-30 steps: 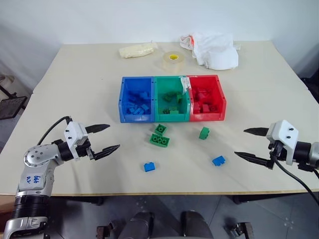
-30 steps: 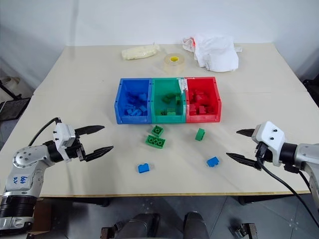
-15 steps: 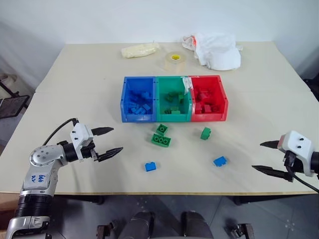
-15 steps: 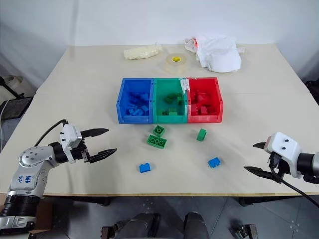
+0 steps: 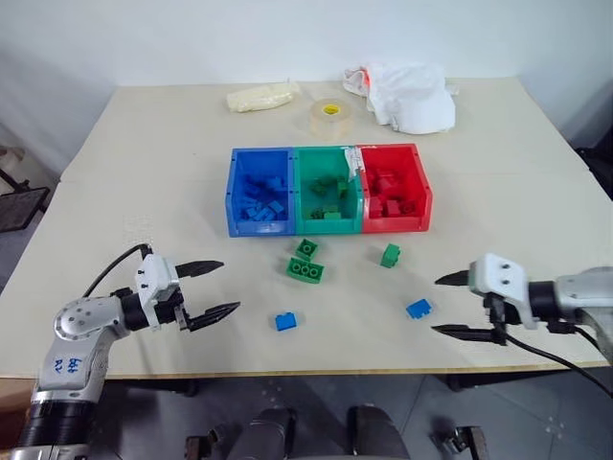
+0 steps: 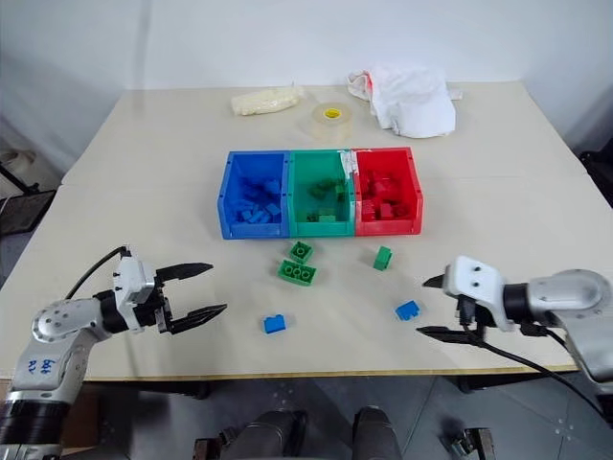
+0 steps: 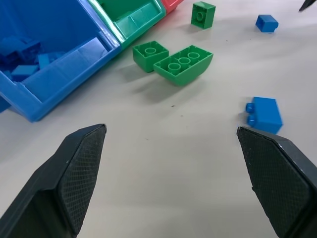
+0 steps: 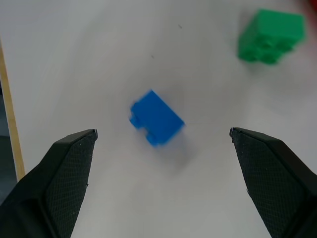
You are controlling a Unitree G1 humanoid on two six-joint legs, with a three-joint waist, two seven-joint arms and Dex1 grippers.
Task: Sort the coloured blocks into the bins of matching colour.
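Observation:
Three joined bins stand mid-table: blue [image 5: 259, 222], green [image 5: 328, 220] and red [image 5: 395, 220], each holding several blocks of its own colour. Loose in front of them lie a small green block [image 5: 307, 249], a longer green block [image 5: 306, 271], another green block [image 5: 390, 255] and two blue blocks [image 5: 286, 321] [image 5: 419, 309]. My left gripper [image 5: 230, 286] hovers open, left of the nearer blue block [image 7: 265, 113]. My right gripper [image 5: 435, 305] is open just right of the other blue block [image 8: 157, 118], which lies between its fingers' line of sight.
At the table's far side are a tape roll [image 5: 331, 115], a crumpled white cloth [image 5: 407, 94] and a pale packet [image 5: 262, 96]. The table's front edge [image 5: 316, 372] runs just below both grippers.
My right gripper swung out to the right, then back left and tipped down, ending close to the right-hand blue block. My left gripper drew slightly nearer the left-hand blue block. Both stayed open.

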